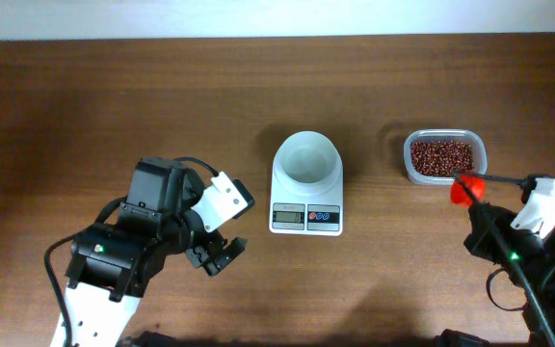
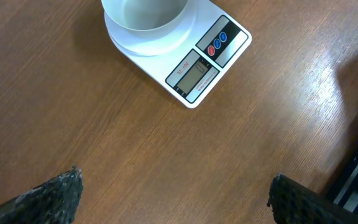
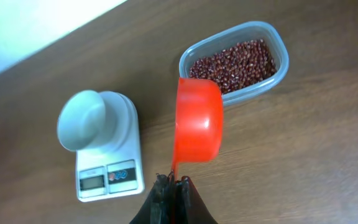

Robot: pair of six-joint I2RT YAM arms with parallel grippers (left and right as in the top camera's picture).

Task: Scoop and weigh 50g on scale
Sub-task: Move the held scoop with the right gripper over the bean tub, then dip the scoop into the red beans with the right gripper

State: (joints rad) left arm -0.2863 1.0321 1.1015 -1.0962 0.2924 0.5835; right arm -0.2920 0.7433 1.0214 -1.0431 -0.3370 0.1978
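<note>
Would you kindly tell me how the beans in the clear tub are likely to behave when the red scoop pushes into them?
The beans are a loose heap of small grains, so they will probably flow aside rather than resist. Spilled ones would likely roll on the table. The thin clear tub looks light and may slide under the scoop.

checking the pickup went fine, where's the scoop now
Overhead, the red scoop is at the right, by the near edge of the bean tub, right of the scale, its handle in the shut right gripper.
</note>
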